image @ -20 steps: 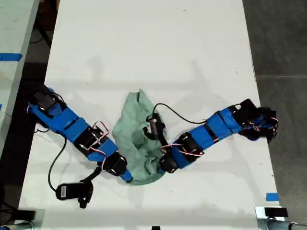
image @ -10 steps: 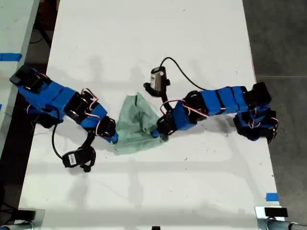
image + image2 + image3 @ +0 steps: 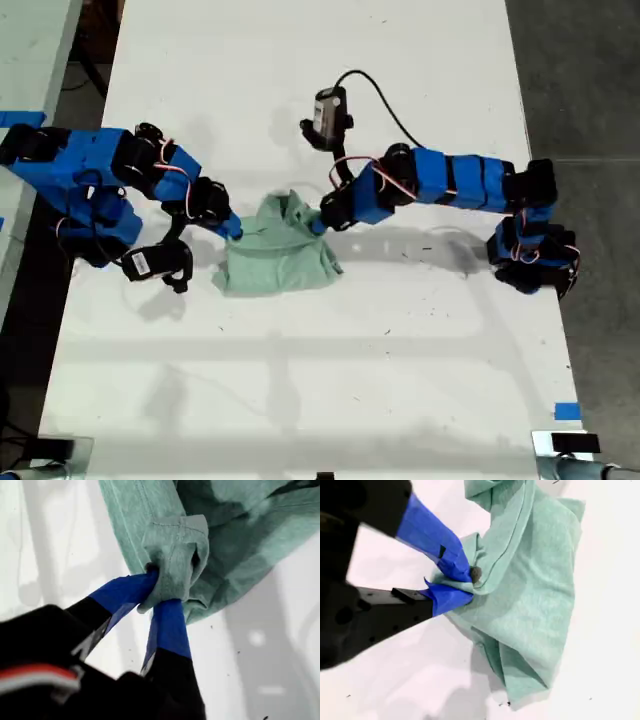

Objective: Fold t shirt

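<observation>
The t shirt (image 3: 275,262) is a pale mint-green, wrinkled bundle near the middle of the white table, roughly square in outline. Two blue arms reach it from either side of the exterior view. One gripper (image 3: 233,231) pinches the upper corner on that view's left, the other gripper (image 3: 318,222) the upper corner on its right. The wrist views do not settle which arm is which. My first gripper (image 3: 162,592) is shut on a stitched hem fold of the t shirt (image 3: 225,540). My second gripper (image 3: 465,585) is shut on a bunched edge of the t shirt (image 3: 535,595).
The white table (image 3: 300,400) runs far above and below the shirt in the exterior view. Wrist cameras (image 3: 330,110) (image 3: 155,265) hang on black cables beside the arms. A second table (image 3: 30,60) borders that view's left and grey floor (image 3: 590,100) its right.
Both arms swung up the exterior view, dragging the held shirt edge with them. The shirt went from a long crumpled heap lower on the table to a flatter, squarer shape higher up.
</observation>
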Tool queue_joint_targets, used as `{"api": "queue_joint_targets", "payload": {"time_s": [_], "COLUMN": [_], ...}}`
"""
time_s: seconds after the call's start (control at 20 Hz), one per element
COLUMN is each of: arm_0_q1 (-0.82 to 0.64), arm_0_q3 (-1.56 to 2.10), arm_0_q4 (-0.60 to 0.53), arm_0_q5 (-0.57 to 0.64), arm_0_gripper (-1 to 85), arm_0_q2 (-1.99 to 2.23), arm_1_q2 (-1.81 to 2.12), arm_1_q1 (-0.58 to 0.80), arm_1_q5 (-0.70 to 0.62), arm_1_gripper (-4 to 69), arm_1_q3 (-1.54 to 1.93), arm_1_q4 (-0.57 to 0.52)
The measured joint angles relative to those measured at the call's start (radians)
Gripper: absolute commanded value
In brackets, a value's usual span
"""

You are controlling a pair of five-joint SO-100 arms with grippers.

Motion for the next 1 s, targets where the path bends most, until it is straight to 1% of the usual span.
{"api": "queue_joint_targets", "payload": {"time_s": [0.05, 0.1, 0.2, 0.3, 0.4, 0.5, 0.55, 0.6, 0.65, 0.7, 0.75, 0.8, 0.9, 1.0], "arm_0_q1": [-0.048, -0.107, -0.241, -0.337, -0.377, -0.383, -0.380, -0.347, -0.279, -0.199, -0.121, -0.084, -0.067, -0.020], "arm_0_q3": [0.005, 0.006, 0.006, 0.006, 0.005, 0.005, 0.005, 0.006, 0.041, 0.117, 0.227, 0.367, 0.666, 0.951], "arm_0_q4": [0.005, 0.018, 0.092, 0.132, 0.146, 0.149, 0.149, 0.143, 0.100, 0.028, -0.069, -0.167, -0.316, -0.465], "arm_0_q5": [0.037, 0.083, 0.186, 0.236, 0.255, 0.256, 0.249, 0.219, 0.186, 0.161, 0.150, 0.147, 0.144, 0.144], "arm_0_gripper": [35.8, 41.1, 34.7, 28.9, 26.4, 8.0, 3.4, 1.5, -0.3, -0.3, -0.3, -0.3, -0.3, -0.2], "arm_0_q2": [0.000, 0.000, 0.003, 0.060, 0.161, 0.282, 0.347, 0.408, 0.469, 0.543, 0.629, 0.732, 0.963, 1.127], "arm_1_q2": [0.000, 0.000, 0.005, 0.071, 0.186, 0.342, 0.440, 0.541, 0.647, 0.752, 0.856, 0.960, 1.138, 1.255], "arm_1_q1": [0.032, 0.067, 0.140, 0.206, 0.261, 0.278, 0.267, 0.227, 0.161, 0.080, -0.006, -0.071, -0.117, -0.160], "arm_1_q5": [-0.034, -0.066, -0.129, -0.158, -0.166, -0.158, -0.123, -0.074, -0.018, 0.043, 0.103, 0.147, 0.218, 0.225], "arm_1_gripper": [17.0, 15.7, 14.4, 14.4, 14.4, 14.4, 14.0, 13.4, 12.5, 11.5, 10.4, 10.3, 11.1, 8.7], "arm_1_q3": [0.000, 0.000, 0.000, 0.002, 0.003, 0.100, 0.186, 0.282, 0.391, 0.518, 0.667, 0.827, 1.146, 1.419], "arm_1_q4": [0.000, 0.000, 0.032, 0.106, 0.198, 0.258, 0.261, 0.261, 0.253, 0.221, 0.163, 0.097, 0.005, -0.095]}}
